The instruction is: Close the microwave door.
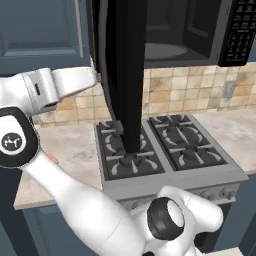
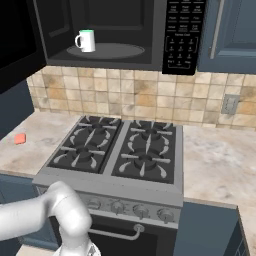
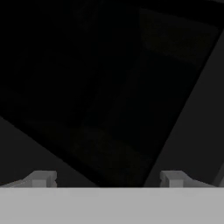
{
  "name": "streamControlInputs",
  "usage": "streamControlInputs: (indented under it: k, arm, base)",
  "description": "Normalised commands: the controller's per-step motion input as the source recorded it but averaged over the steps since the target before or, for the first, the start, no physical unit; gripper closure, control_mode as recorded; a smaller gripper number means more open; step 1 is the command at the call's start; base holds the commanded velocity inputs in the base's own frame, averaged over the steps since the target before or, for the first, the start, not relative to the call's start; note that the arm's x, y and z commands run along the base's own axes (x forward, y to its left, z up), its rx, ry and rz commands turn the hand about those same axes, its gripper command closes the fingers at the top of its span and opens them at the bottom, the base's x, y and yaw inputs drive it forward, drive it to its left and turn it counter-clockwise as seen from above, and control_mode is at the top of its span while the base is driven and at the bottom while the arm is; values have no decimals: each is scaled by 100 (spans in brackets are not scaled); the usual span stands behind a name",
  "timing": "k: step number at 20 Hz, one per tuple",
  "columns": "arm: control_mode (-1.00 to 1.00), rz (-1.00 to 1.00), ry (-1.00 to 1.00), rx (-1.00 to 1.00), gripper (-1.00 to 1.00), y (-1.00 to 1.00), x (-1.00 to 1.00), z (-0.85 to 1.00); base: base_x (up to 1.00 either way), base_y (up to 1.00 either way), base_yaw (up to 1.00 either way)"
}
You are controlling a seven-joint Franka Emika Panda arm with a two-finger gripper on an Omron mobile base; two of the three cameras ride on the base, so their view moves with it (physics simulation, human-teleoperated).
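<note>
One microwave [image 2: 115, 35] is hanging over one stove [image 2: 120, 150], and its one door [image 1: 122, 75] is standing open. One white mug [image 2: 86, 41] is sitting inside on one round plate [image 2: 107, 51]. Four burners are showing on the stove, with four knobs [image 2: 130, 209] along its front. One keypad [image 2: 182, 35], one wall outlet [image 2: 230, 105] and one small red thing [image 2: 20, 138] are showing too.
</note>
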Motion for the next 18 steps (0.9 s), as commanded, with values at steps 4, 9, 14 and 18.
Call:
streamControlInputs:
  k: [4,9,14,18]
  arm:
    - [-100,20,0,24,-100,-100,-7,5]
    - [-100,28,0,22,-100,-100,1,0]
    - [-100,39,0,11,-100,-100,44,0]
    - [-100,44,0,2,-100,-100,80,0]
  base:
    - [0,0,0]
    - [0,0,0]
    - [0,0,0]
    - [0,0,0]
